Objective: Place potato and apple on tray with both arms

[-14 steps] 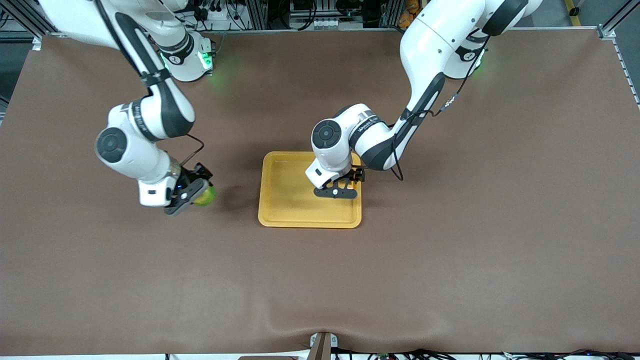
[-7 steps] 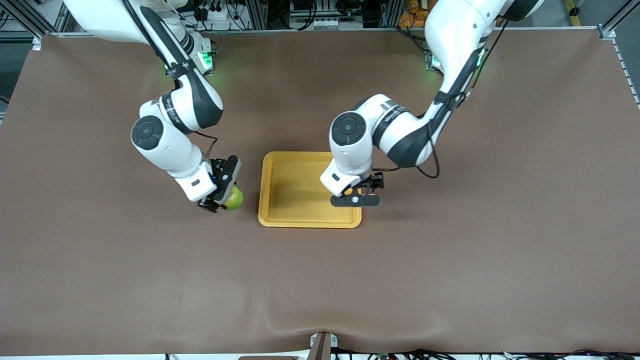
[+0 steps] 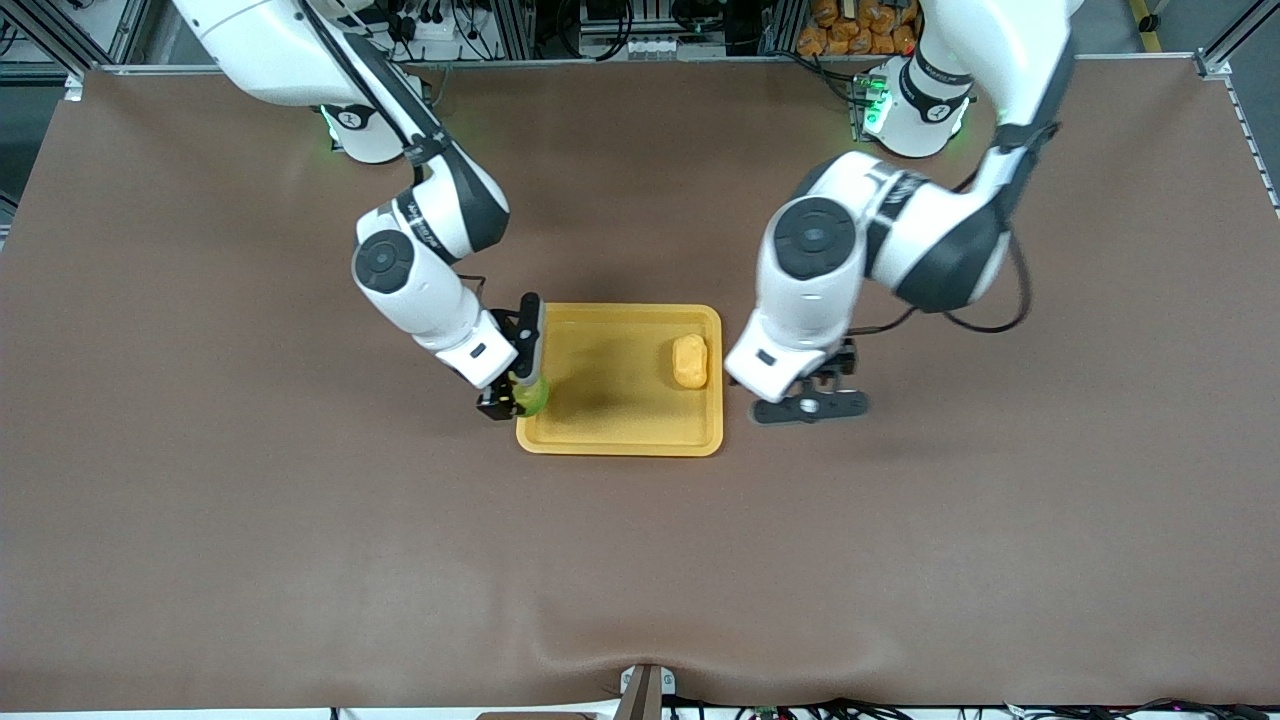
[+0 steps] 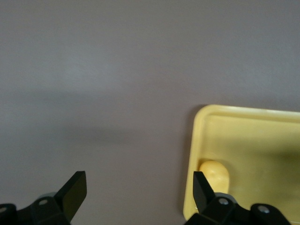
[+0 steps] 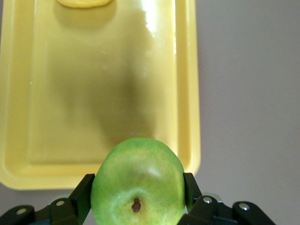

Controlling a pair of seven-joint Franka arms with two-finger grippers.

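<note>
The oblong yellow-orange potato (image 3: 690, 361) is lying in the flat yellow plastic tray (image 3: 620, 440). The left gripper (image 3: 810, 406) is hanging spread over the brown counter (image 3: 900, 550) beside the tray. The right gripper (image 3: 512, 372) is pinching the round green apple (image 5: 137, 184), seemingly above the tray's rim; moving it further in, lowering and releasing it are left.

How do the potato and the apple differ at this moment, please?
The potato is oblong and yellow-orange; the apple is round and green. The potato lies free on the tray, while the apple is gripped in the right tool over the tray's rim. The potato looks slightly smaller. Both are small, smooth foods.
</note>
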